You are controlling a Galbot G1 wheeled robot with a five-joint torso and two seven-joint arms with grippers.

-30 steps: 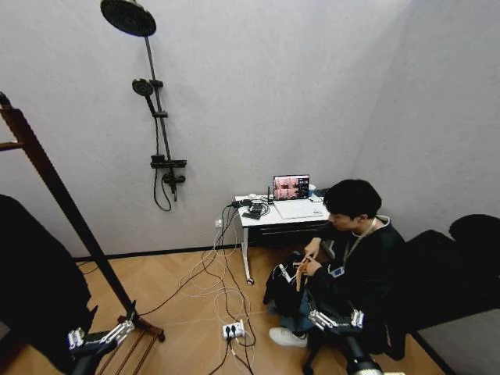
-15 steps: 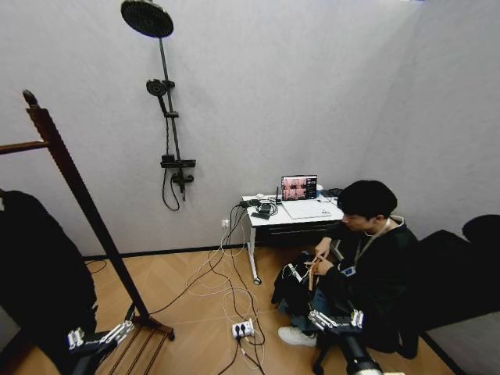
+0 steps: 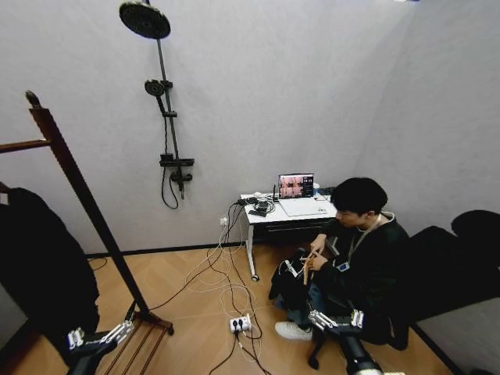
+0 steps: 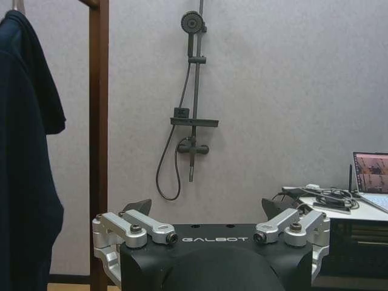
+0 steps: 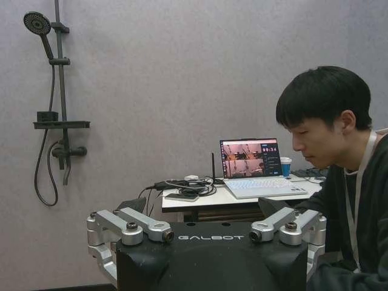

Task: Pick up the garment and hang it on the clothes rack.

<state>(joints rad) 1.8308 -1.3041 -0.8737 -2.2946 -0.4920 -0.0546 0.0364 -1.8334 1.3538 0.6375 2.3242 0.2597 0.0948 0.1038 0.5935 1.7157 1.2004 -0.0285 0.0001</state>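
Note:
The clothes rack (image 3: 82,199) stands at the left: a reddish-brown post with a knob finial, a top bar and slatted base rails. The black garment (image 3: 39,266) hangs beside that post, under the bar; its thin hanger hook sits at the top of the garment (image 4: 24,151), next to the rack post (image 4: 99,121). My left gripper (image 3: 98,340) is parked low, near the rack's base. It is open and holds nothing, as my left gripper (image 4: 206,209) also shows. My right gripper (image 3: 336,320) is parked low on the right, and my right gripper (image 5: 202,206) is open too.
A shower fixture (image 3: 166,109) is mounted on the back wall. A white desk (image 3: 285,212) carries a laptop (image 3: 296,186). Cables and a power strip (image 3: 239,323) lie on the wooden floor. A person (image 3: 355,258) sits close to my right gripper, with dark furniture (image 3: 461,266) behind.
The whole picture has shifted, so the camera turned and more of the rack and garment came into view. Both arms stay parked and both grippers stay open.

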